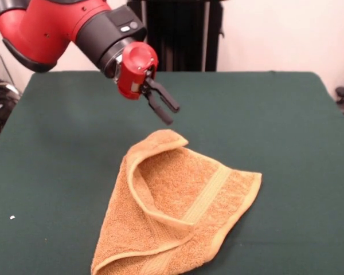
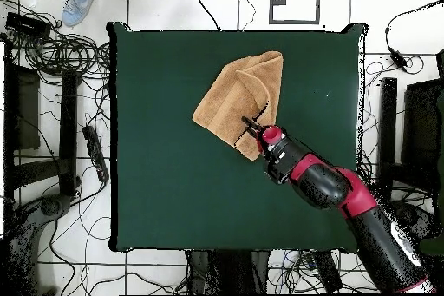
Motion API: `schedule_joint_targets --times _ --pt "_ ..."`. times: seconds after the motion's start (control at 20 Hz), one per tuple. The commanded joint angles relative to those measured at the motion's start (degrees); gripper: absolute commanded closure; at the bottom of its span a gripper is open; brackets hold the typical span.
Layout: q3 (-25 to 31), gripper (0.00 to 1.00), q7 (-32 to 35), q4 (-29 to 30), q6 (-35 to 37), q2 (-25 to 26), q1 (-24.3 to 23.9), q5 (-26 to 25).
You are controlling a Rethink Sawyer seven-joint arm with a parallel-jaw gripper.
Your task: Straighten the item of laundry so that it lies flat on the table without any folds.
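Observation:
The orange-tan towel (image 1: 178, 212) lies folded over on the dark green table (image 1: 286, 126), in a rough triangle with a ribbed band showing and a raised folded flap on its left side. Its near end runs off the picture's bottom edge. In the overhead view the towel (image 2: 234, 93) sits in the far middle of the table (image 2: 165, 180). My gripper (image 1: 171, 113) hangs in the air just above and behind the towel's far corner, its two black fingers a little apart and holding nothing. In the overhead view the gripper (image 2: 250, 128) is over the towel's edge nearest the robot.
The red and black arm (image 1: 63, 28) reaches in from the upper left. A small white speck (image 1: 12, 217) lies on the cloth at the left. Cables and stands ring the table on the floor (image 2: 61, 93). A person's shoe (image 2: 80, 2) shows at the overhead view's top left.

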Motion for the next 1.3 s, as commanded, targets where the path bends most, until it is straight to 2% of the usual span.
schedule_joint_targets --times 0.05,0.25,0.35,0.45,0.55,0.7,1.0,1.1,1.2,1.3 --pt "0.2 0.0 -18.07 -0.63 8.01 -1.61 3.55 -2.72" --pt "0.89 0.0 -17.28 -0.75 8.18 -3.14 4.63 -2.56" --pt "1.59 0.0 -15.07 -0.94 7.32 -6.57 6.63 -2.87" --pt "1.65 0.0 -10.02 -2.05 5.66 -13.62 11.26 -3.67" --pt "1.16 0.0 -6.95 -2.75 5.41 -17.67 14.12 -3.4" --pt "-0.57 0.0 1.38 -4.25 7.48 -28.57 21.41 -0.22" --pt "-8.82 0.0 9.1 -6.79 21.19 -46.01 32.26 9.59" --pt "-12.08 0.0 11.38 -8.3 23.17 -48.59 35.8 11.42" --pt "-14.38 0.0 11.63 -10.0 23.92 -48.69 38.33 12.34" --pt "-17.56 0.0 11.75 -14.42 24.2 -45.59 42.64 11.49"
